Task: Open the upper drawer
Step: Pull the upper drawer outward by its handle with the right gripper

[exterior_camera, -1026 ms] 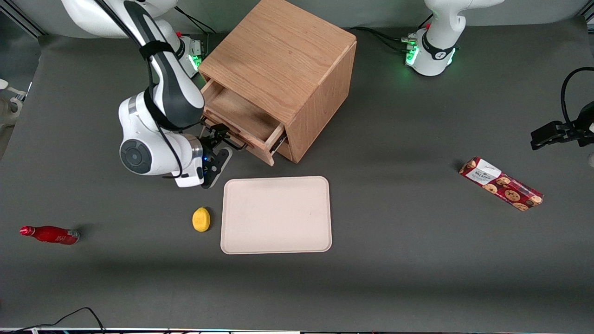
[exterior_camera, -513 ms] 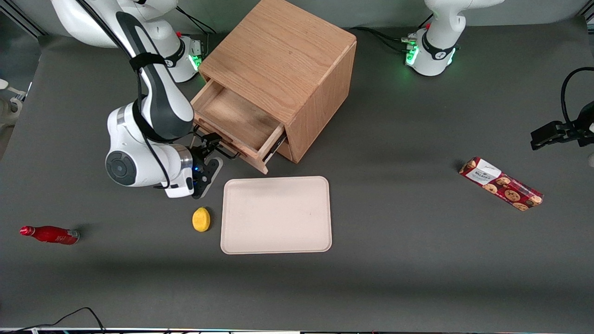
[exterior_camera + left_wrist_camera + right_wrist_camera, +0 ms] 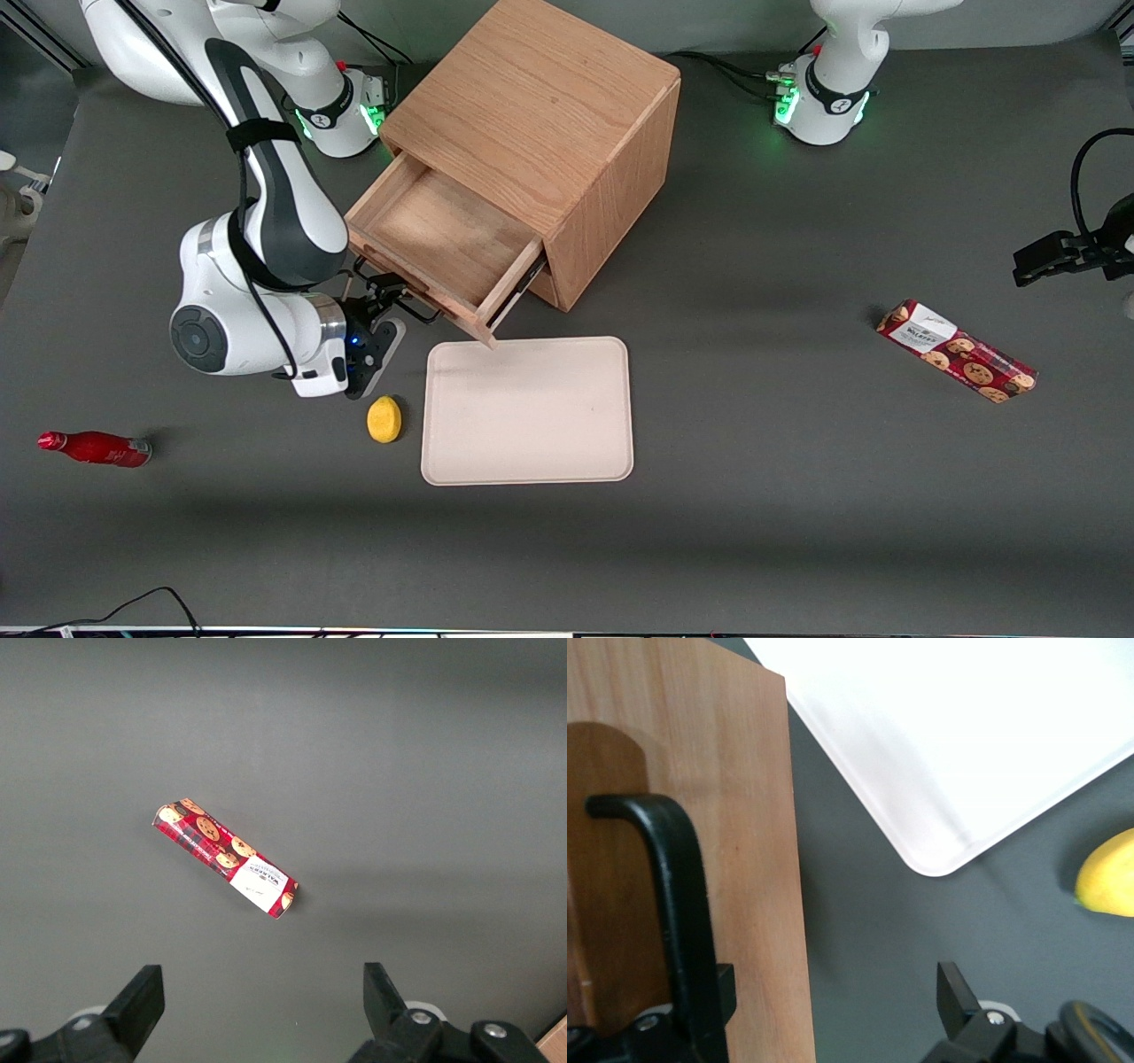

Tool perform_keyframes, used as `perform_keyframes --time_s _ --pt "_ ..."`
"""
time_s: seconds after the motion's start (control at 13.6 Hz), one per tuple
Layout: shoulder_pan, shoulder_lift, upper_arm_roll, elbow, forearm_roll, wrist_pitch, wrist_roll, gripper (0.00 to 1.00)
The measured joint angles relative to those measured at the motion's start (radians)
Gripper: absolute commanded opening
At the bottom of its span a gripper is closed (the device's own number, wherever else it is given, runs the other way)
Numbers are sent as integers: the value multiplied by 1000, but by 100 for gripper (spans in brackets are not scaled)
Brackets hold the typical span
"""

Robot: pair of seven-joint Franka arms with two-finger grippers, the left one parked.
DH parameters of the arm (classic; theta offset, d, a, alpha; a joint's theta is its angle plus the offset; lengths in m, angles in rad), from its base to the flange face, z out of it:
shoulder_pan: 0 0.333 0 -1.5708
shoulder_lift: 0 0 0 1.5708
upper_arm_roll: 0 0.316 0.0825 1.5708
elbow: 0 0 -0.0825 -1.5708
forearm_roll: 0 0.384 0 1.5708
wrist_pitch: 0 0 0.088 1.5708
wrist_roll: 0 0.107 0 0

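Note:
The oak cabinet [image 3: 540, 115] stands at the back of the table. Its upper drawer [image 3: 443, 235] is pulled well out, and the bare wooden inside shows. The drawer's front corner reaches the cream tray's edge. The thin black handle [image 3: 415, 307] is on the drawer front. My right gripper [image 3: 379, 299] is in front of the drawer at the handle. In the right wrist view the gripper [image 3: 833, 1001] is open, and the handle [image 3: 682, 895] lies against one finger [image 3: 719, 992] in front of the drawer front [image 3: 744, 815]. The lower drawer is hidden under the upper one.
A cream tray [image 3: 527, 409] lies just in front of the open drawer, also in the right wrist view [image 3: 966, 735]. A lemon [image 3: 384, 418] lies beside it, close under my wrist. A red bottle [image 3: 93, 447] lies toward the working arm's end. A cookie packet [image 3: 957, 350] lies toward the parked arm's end.
The upper drawer has slid farther out of the cabinet, toward the tray. My gripper and wrist have moved with the handle, nearer the front camera and the lemon.

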State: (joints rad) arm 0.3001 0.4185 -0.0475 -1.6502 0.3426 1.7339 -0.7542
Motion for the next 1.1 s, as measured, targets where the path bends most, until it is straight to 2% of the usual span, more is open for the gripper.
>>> perform_keyframes --time_s 1.1 --pt "-67 72 -22 110 -36 11 -101 100"
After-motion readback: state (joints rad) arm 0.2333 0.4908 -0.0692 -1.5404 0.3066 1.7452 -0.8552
